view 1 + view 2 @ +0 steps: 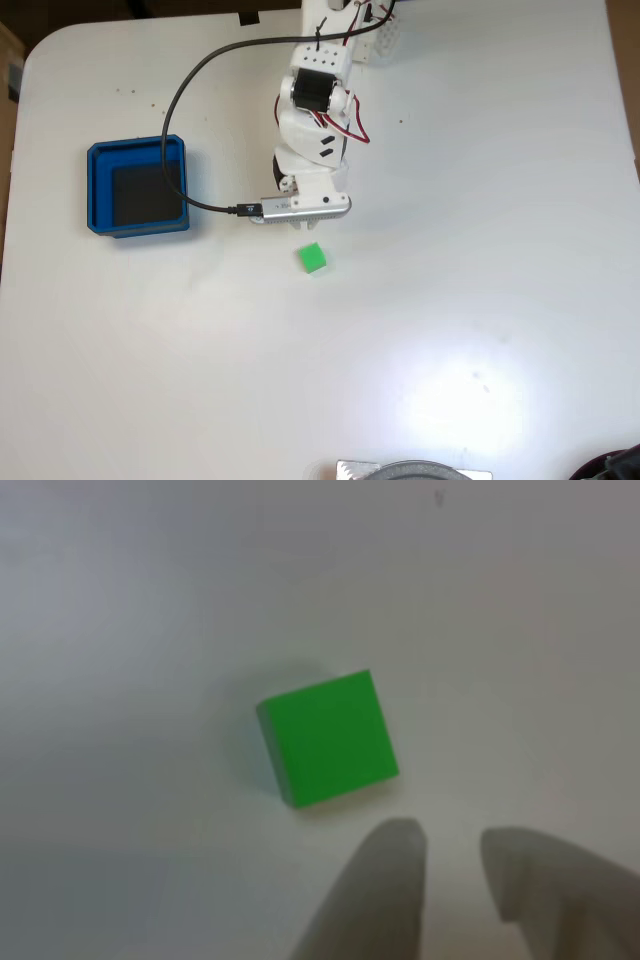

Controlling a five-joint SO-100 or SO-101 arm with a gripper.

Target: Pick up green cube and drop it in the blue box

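Handling: I judge the green cube [328, 739] light, rigid and smooth; I'd pinch two opposite flat faces.
Look: small, bright green, plain faces.
Place: mid-tabletop, right of the blue box [138, 187] near the left edge.
Gripper [452, 855]: empty, fingertips narrowly parted, just short of the cube.

Hand [452, 855] blurred, its fingers cut off at bottom edge.

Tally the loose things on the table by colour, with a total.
Green: 1, the green cube, on the table apart from the fingers
Blue: 1, the blue box
Total: 2
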